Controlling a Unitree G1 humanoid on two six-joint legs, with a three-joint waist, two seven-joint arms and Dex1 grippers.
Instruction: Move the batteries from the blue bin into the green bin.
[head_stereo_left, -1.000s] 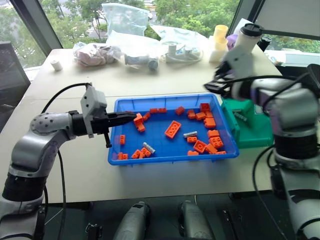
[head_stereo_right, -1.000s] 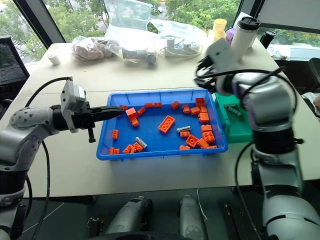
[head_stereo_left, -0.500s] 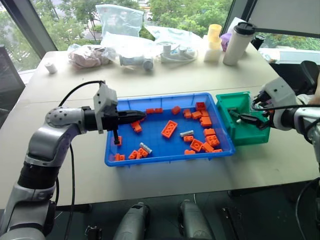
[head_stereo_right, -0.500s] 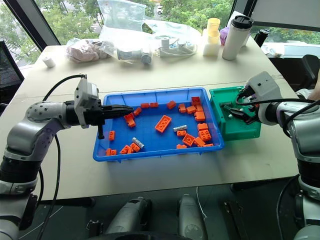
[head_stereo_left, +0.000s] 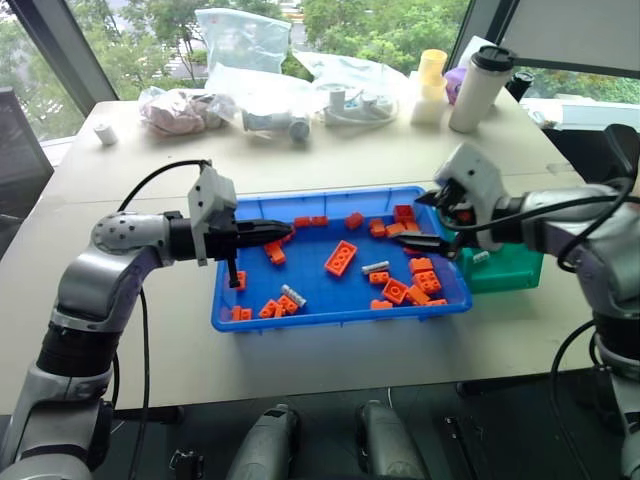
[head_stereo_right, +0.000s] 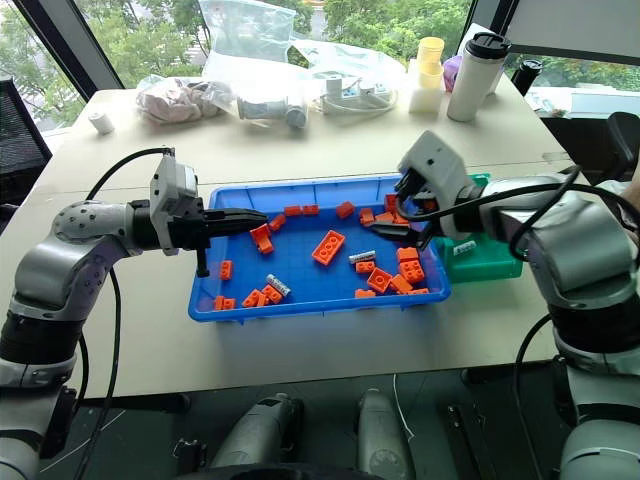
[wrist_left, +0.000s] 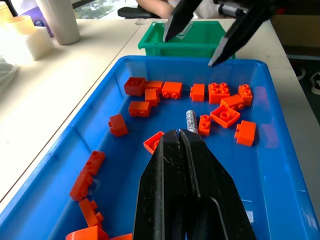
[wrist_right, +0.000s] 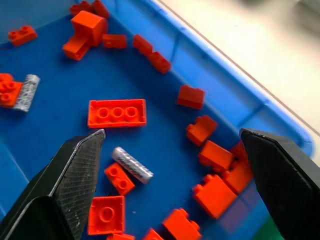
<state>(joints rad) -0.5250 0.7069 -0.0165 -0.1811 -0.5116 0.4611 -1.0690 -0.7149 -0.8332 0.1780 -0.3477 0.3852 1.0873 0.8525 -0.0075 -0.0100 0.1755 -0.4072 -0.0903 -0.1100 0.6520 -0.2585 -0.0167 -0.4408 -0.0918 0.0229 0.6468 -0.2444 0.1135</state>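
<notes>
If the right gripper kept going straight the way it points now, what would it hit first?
Probably the battery lying between orange bricks on the blue bin's floor. It sits midway between the open right gripper's fingers, though depth is hard to judge.

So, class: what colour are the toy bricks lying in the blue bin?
Orange. The bricks scattered in the blue bin show best in the left wrist view.

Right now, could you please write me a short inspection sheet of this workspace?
Surface: beige table.
Job's things: blue bin holds orange bricks and two batteries; green bin beside it holds more than one battery.
Clutter: plastic bags, white flask, yellow cups at the far edge.
Grippers: left gripper shut, empty; right gripper open, empty, over the bricks.
Cables: black cable on each arm.
Surroundings: windows, trees.
</notes>
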